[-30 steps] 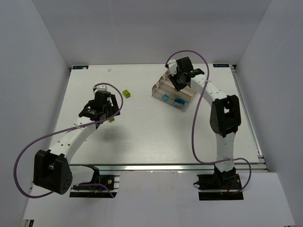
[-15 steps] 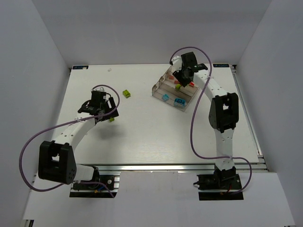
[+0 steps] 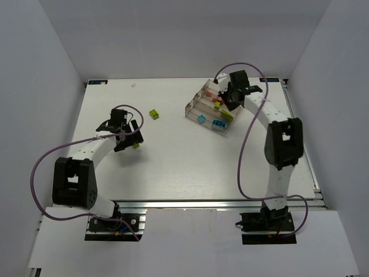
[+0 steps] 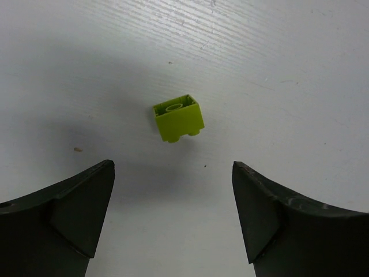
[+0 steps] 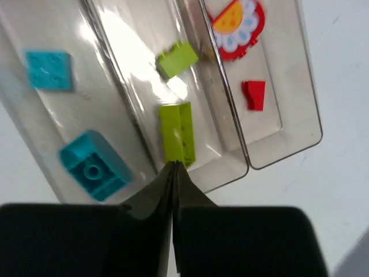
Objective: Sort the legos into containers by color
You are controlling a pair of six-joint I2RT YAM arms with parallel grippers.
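lime brick [image 4: 178,118] lies on its side, hollow underside showing, before the gaping left pincer [image 4: 173,167]; right pincer [image 5: 174,167] closed.

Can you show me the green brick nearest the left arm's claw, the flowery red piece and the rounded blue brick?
Lime green brick [image 4: 180,124]: left wrist view, its side face.
Flowery red piece [image 5: 236,32]: right wrist view, its pale petals.
Rounded cyan brick [image 5: 92,171]: right wrist view, its stud.

A small lime-green studded plastic brick [image 4: 178,118] is showing bright against the white, faintly grained bench [image 4: 288,69]. The clear plastic rectangular tray [image 5: 282,130] is holding several coloured pieces:

- a flat cyan square plate [image 5: 49,70]
- a rounded cyan brick [image 5: 93,166]
- a short lime-green block [image 5: 177,59]
- a long lime-green block [image 5: 177,131]
- a small red piece [image 5: 254,94]
- a red-rimmed disc [image 5: 237,24] displaying pale blue-and-white petals around an orange-yellow centre
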